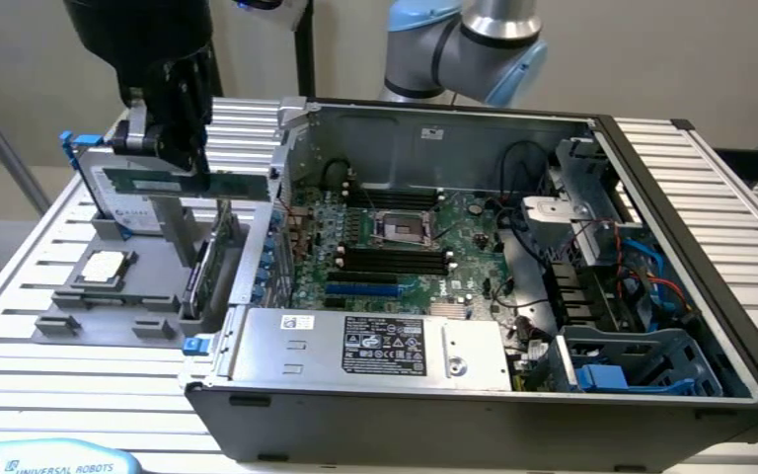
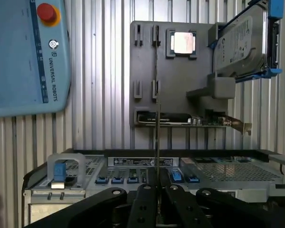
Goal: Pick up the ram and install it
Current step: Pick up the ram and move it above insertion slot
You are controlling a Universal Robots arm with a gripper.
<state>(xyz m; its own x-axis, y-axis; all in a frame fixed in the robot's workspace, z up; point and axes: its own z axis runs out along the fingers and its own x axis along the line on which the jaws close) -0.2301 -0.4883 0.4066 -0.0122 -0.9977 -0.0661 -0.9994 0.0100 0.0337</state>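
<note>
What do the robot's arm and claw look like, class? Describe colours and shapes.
The arm is made of silver tubes with rounded pale blue joint caps. The claw is bulky and black, and its black fingers and linkages are dotted with small round fasteners.

At seven o'clock in the exterior view the picture's edge cuts off the blue tablet [image 1: 37,460]. At ten o'clock the ram [image 1: 189,185] covers part of the hard drive [image 1: 135,217] (its label unreadable).
</note>
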